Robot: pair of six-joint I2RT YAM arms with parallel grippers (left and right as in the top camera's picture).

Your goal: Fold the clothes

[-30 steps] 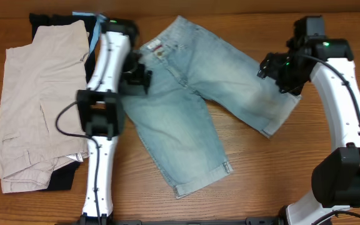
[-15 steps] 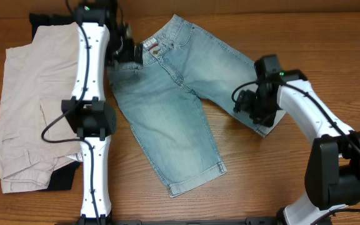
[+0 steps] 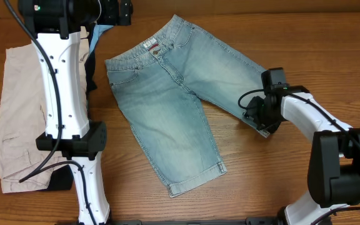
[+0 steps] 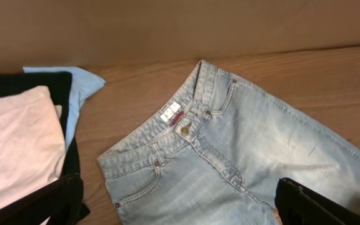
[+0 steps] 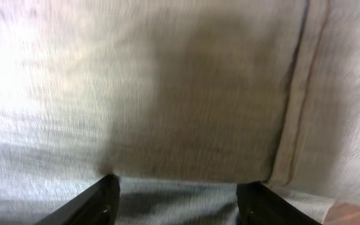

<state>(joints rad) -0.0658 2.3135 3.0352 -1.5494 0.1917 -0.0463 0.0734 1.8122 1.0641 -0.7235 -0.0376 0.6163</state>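
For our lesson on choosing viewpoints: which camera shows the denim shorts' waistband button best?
The left wrist view: the button sits near centre, sharp, beside the white label. Overhead shows it as a tiny speck. The right wrist shows only blurred denim and a hem.

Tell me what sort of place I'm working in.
Probably a lab test bench, not a home: a wooden table, a plain brown wall behind it, and denim shorts laid out beside beige cargo shorts.

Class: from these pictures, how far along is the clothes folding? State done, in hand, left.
Done: beige cargo shorts lie at the left, seemingly folded. In hand: the right gripper sits open at a leg hem of the denim shorts; the left gripper hovers open. Left: they lie spread flat, with every fold to make.
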